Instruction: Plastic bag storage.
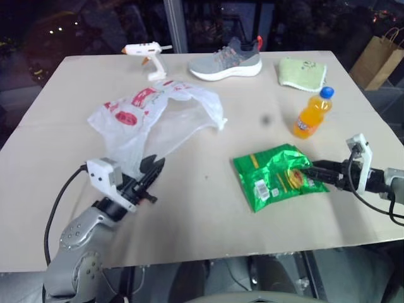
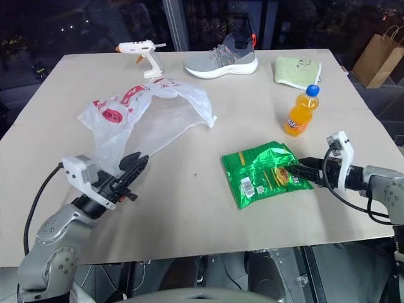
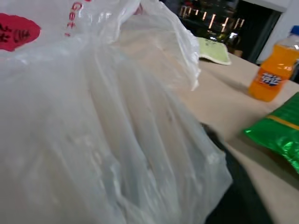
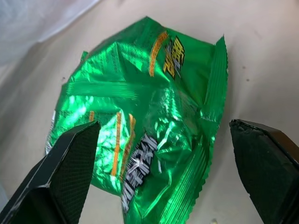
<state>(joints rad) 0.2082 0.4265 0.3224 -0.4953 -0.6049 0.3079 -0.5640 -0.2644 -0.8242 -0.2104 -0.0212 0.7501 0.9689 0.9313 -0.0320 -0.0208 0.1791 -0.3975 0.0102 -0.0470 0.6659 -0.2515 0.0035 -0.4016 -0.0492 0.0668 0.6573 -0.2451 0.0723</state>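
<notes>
Lies crumpled and spread on the table [image 1: 208, 208]: the plastic bag [image 1: 154, 117], translucent white with red print, taken here as landmark; beyond it a white glue gun [image 1: 146, 53] and a grey sneaker [image 1: 228, 61]; further to the right of it a pale green cloth [image 1: 302, 73] and an orange drink bottle [image 1: 312, 113], upright, with blue cap; to the right of it and nearer, a green foil snack packet [image 1: 276, 176]; far right, off the table, a brown paper bag [image 1: 377, 58].

At the near edge of the bag, left gripper [image 1: 150, 177], fingers [image 1: 153, 168] pointing at the plastic; slightly parted; nothing seen grasped.

Over the snack packet, well apart from the bag, right gripper [image 4: 161, 172], spread wide, packet between the fingers [image 4: 70, 168], not clamped.
</notes>
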